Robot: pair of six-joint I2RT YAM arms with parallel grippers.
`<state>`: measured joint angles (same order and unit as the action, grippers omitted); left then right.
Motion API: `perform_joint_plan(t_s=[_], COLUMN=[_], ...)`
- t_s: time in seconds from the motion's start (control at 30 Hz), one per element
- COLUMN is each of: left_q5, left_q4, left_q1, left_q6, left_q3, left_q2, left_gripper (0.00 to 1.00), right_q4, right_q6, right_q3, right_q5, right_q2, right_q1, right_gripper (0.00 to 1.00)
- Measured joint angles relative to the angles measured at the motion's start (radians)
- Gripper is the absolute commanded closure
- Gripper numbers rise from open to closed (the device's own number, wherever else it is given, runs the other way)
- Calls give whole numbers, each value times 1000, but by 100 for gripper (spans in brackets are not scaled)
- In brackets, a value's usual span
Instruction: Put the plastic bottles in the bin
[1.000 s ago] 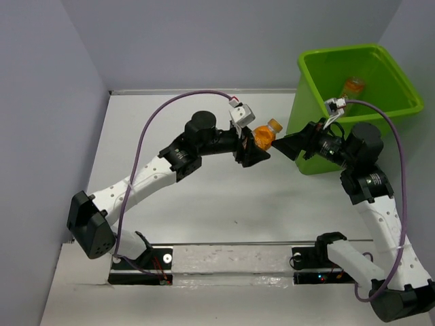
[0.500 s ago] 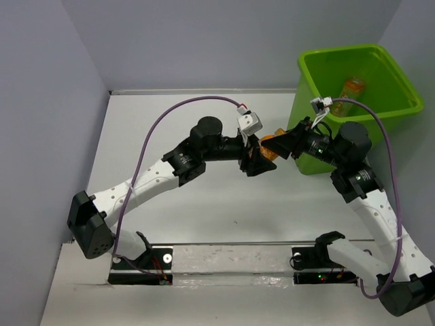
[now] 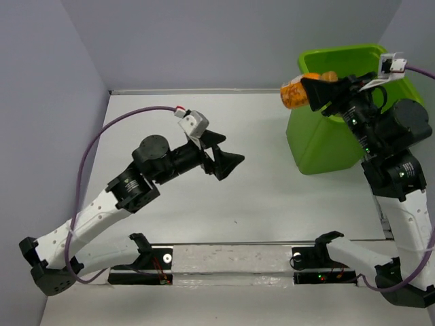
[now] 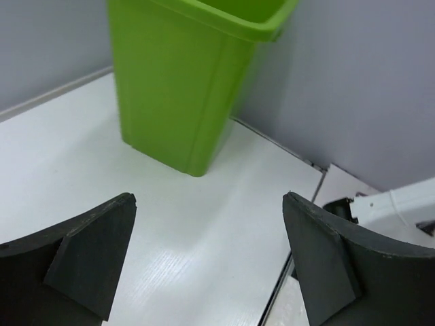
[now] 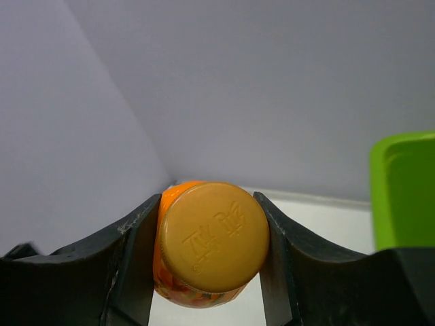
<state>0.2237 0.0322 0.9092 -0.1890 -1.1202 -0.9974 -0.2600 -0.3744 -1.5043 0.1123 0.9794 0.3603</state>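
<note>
1 orange bottle point(image 3: 293, 94), 1 bin point(image 3: 325, 145), 2 end effectors point(image 3: 232, 150) point(image 3: 309, 93)

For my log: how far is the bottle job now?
Done: no bottle shows on the table. In hand: the right gripper holds an orange bottle by the bin rim, not yet released. The left gripper is open and empty. Left: drop this bottle in; the bin's inside is mostly hidden.

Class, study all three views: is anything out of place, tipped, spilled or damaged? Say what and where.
Nothing stands out. The bin stands upright, the right gripper is shut on an orange bottle held up by the bin's rim, and the left gripper hangs open and empty. No spill or damage shows.
</note>
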Motion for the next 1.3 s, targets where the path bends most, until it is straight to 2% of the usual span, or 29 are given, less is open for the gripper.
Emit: perform_joint_plan(t_s=[0.13, 0.27, 0.43, 0.5, 0.53, 0.57, 0.8, 0.97, 1.07, 1.13, 1.3], left_q5=[-204, -406, -540, -571, -579, -583, -594, -586, -575, -567, -555], left_q4=[-114, -268, -410, -443, -447, -449, -443, -437, -421, -408, -372], left_q1=[0, 0, -1, -1, -1, -1, 0, 0, 0, 0, 0], left_q6=[-43, -105, -163, -182, -188, -192, -214, -214, -218, -222, -232], left_q3=[24, 116, 254, 296, 307, 317, 342, 342, 342, 342, 340], left_q2=[143, 274, 413, 464, 481, 497, 555, 553, 543, 533, 517], left_gripper=[1, 1, 1, 1, 1, 1, 1, 1, 1, 1, 1], right_q4=[-42, -49, -53, -47, -47, -48, -147, -177, -161, -107, 15], right_q6=[154, 315, 420, 438, 438, 437, 352, 249, 187, 133, -23], right_q3=[-182, -298, -325, -307, -293, -277, -264, -262, -210, -100, 346], right_q5=[-255, -482, -614, -642, -645, -648, -581, -428, -309, -211, 6], right_q2=[86, 178, 285, 334, 348, 367, 453, 317, 134, -40, -512], right_q1=[-2, -39, -167, -227, -252, -271, -307, -304, -304, -304, -304], right_gripper=[100, 100, 100, 62, 15, 1, 0, 0, 0, 0, 0])
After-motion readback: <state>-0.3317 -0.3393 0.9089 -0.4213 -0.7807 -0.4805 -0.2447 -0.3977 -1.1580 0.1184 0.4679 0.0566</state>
